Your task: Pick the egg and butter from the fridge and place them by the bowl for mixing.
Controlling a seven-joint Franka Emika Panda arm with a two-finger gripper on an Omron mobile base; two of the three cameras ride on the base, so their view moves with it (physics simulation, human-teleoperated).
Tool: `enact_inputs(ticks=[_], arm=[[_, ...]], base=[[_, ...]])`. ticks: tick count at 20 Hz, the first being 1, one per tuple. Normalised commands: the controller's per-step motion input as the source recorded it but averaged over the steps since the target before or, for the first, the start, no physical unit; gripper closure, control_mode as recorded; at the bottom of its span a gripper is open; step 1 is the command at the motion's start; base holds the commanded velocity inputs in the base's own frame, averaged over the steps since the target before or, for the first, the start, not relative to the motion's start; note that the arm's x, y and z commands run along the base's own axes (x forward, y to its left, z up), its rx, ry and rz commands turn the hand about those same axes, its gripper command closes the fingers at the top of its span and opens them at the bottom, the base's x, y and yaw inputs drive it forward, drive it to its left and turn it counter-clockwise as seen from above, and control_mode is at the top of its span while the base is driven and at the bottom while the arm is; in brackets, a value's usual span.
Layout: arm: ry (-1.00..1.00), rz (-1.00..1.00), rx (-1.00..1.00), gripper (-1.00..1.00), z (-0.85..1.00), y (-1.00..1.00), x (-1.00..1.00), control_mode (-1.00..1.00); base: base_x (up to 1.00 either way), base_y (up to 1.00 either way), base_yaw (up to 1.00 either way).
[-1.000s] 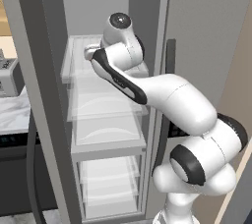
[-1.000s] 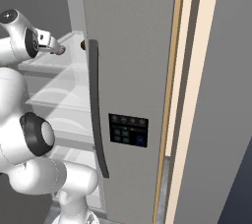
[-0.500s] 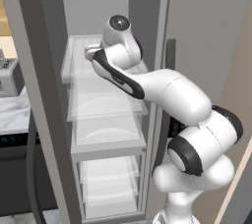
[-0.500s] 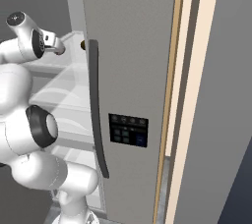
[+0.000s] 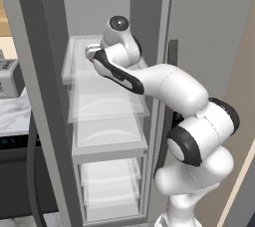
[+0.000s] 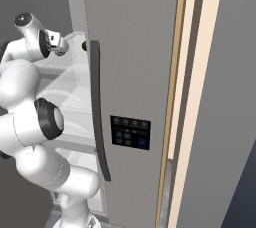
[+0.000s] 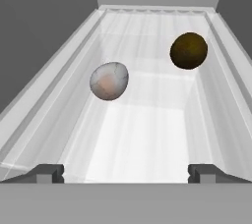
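egg: lies at eleven o'clock from gripper, well apart
dark brown ball: one o'clock
fingers: spread wide, empty

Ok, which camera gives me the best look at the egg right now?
The hand view: the egg lies in plain sight on the clear glass shelf, left of a dark brown ball, ahead of the open claw. In the left base view the arm hides that spot; in the right base view the gripper mostly covers it.
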Motion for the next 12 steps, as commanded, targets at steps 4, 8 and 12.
enact_inputs(ticks=[4,8,12], arm=[[0.0,0.0,0.0,-1.0,0.0,0.02,0.27,-1.0],[0.0,0.0,0.0,-1.0,-0.02,0.09,0.21,-1.0],[0.0,0.0,0.0,-1.0,-0.13,0.18,0.15,-1.0]], base=[[0.0,0.0,0.0],[0.0,0.0,0.0],[0.0,0.0,0.0]])
